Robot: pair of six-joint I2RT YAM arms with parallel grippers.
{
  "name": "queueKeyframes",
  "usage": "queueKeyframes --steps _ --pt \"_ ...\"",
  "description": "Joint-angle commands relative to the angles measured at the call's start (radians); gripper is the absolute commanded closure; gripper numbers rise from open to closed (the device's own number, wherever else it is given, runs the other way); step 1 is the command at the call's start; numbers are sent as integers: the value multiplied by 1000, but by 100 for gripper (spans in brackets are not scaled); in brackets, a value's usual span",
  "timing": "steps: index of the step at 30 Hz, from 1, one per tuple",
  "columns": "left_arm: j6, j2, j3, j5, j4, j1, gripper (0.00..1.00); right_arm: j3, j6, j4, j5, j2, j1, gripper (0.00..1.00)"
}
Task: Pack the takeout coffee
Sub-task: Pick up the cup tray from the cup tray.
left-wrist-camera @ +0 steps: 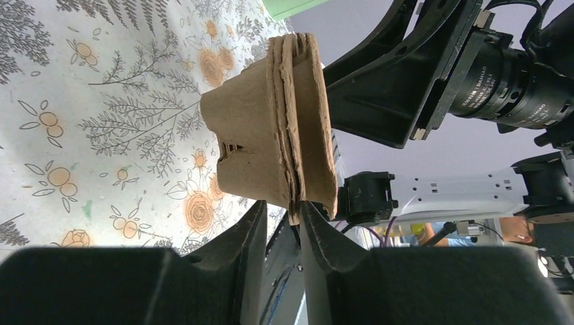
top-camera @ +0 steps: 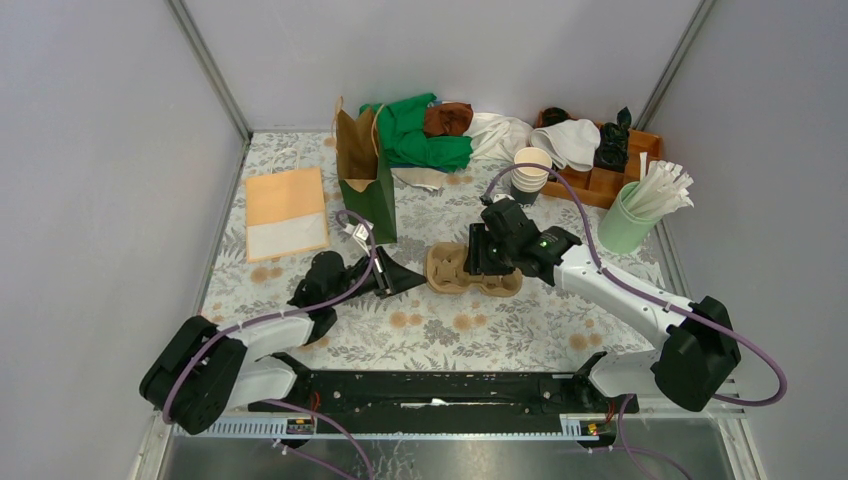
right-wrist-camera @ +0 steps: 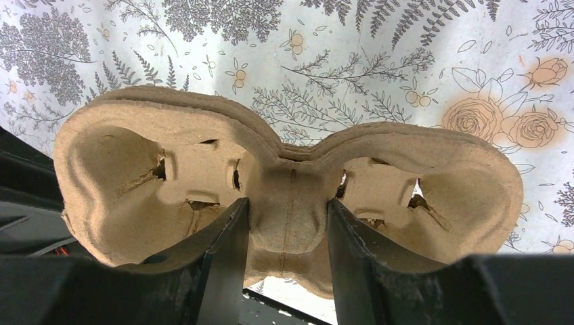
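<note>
Floral cloth covers the desk point(top-camera: 450, 335) between plain grey walls, and both arms reach in toward its middle. At eleven o'clock from centre a green paper bag point(top-camera: 370, 195) stands with its mouth open, likely the place for packing. Dead centre lies the brown pulp cup carrier point(top-camera: 452, 272), which looks like several nested together. The right pincer point(right-wrist-camera: 288, 217) is clenched across the carrier's middle ridge, a finger either side of it, I'd guess to lift one shell or to steady the lot. The left pincer point(left-wrist-camera: 283, 218) comes in from nine o'clock with its fingers a little parted. The carrier's rim corner pokes into the gap but is not pinched, so it reads as released. A stack of bare cups point(top-camera: 531, 168) sits at one o'clock. I can spot no lidded takeout coffee anywhere; it may be hidden. White lettering rings a camera lens point(left-wrist-camera: 501, 84), too small to read surely.
</note>
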Motion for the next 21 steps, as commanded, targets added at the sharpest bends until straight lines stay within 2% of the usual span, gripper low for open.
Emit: queueKeyframes --steps 1,21 --pt "-33 32 18 46 125 2 72 6 -1 32 -37 -7 -9 55" --pt "-27 121 65 93 119 -1 72 -11 -2 55 -107 4 -10 56"
